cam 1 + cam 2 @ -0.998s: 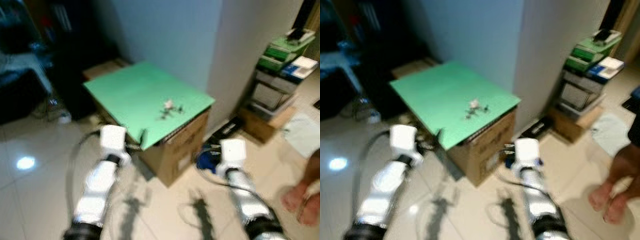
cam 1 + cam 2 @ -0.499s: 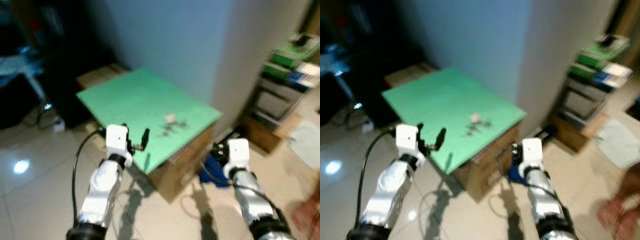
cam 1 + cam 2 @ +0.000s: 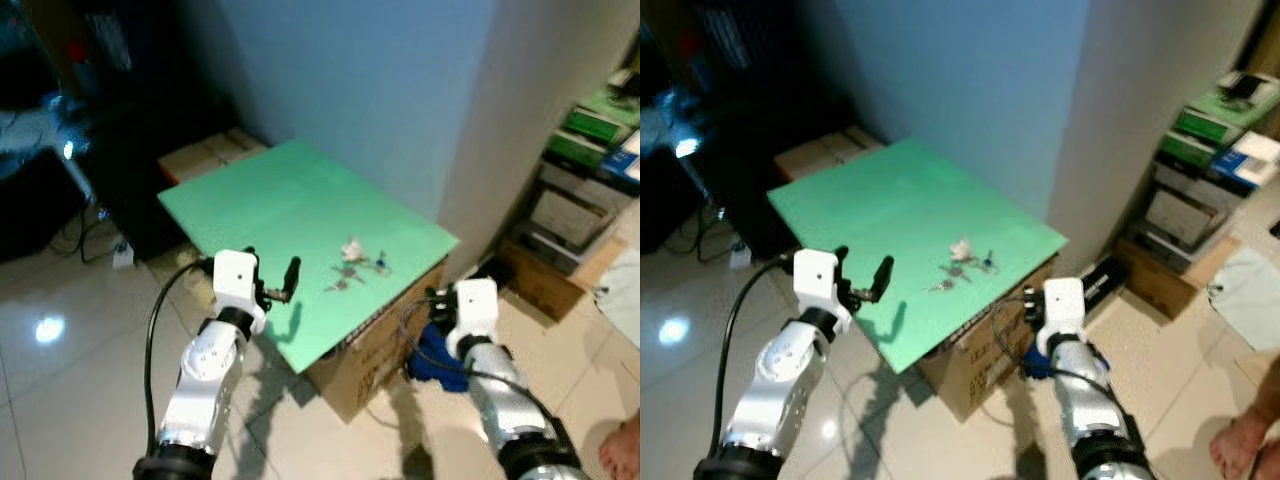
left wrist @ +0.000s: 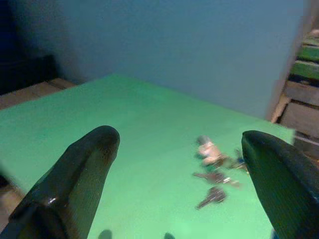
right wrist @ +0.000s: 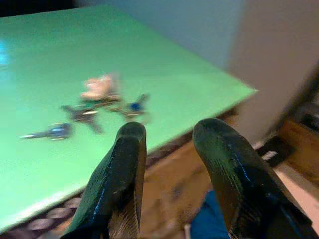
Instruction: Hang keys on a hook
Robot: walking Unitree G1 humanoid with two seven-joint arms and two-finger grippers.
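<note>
The keys [image 3: 355, 262] lie loose and fanned out on the green tabletop [image 3: 280, 200], near its corner toward the wall [image 3: 350, 90]: several small metal keys, one with a blue head, joined to a pale pinkish tag. The tabletop is a flat, matt green sheet resting on a brown cardboard box [image 3: 375, 345], which stands on a glossy tiled floor [image 3: 60, 390]. The left tool [image 3: 270, 287] is over the tabletop's near edge, well apart from the keys, its two black fingers [image 4: 75, 174] spread wide and released, grasping nothing. The right tool [image 5: 169, 164] is above the tabletop's height, out past its edge, off the corner nearest the keys, fingers parted with a narrow gap and empty. The right wrist view resolves the blue key head and the box's cardboard side under the tabletop rim; the eye views add stacked trays and books [image 3: 590, 150] beyond the wall corner and a person's bare foot [image 3: 622, 458] on the floor.
</note>
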